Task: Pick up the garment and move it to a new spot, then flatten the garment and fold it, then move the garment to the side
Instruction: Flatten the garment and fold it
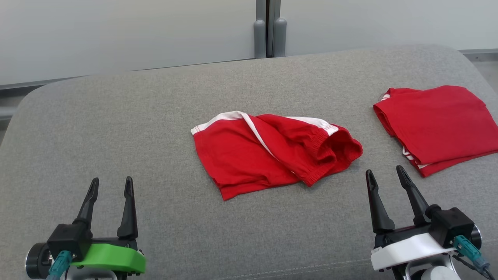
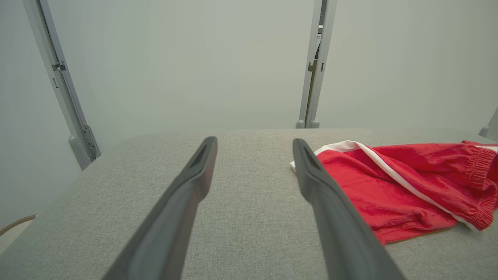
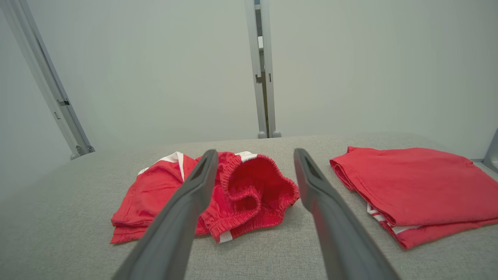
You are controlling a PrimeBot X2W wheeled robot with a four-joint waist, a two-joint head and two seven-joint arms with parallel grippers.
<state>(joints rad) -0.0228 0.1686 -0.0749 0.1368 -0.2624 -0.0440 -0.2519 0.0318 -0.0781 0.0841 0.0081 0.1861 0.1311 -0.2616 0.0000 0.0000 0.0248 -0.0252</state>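
Crumpled red fabric shorts with white trim [image 1: 268,151], heaped on wide grey woven-cloth counter [image 1: 116,116]. Second red cloth garment, neatly folded [image 1: 439,124], apart from the heap, ahead of white-based right hand [image 1: 385,173] and to its outer side. That hand and green-based left hand [image 1: 111,184] both spread wide, gripping nothing, short of the cloth; heap ahead and inward of each, nearer the right one. Likely risks: pinching only the top layer at the bunched waistband, so dragging rather than lifting; straying onto the folded piece and undoing it.
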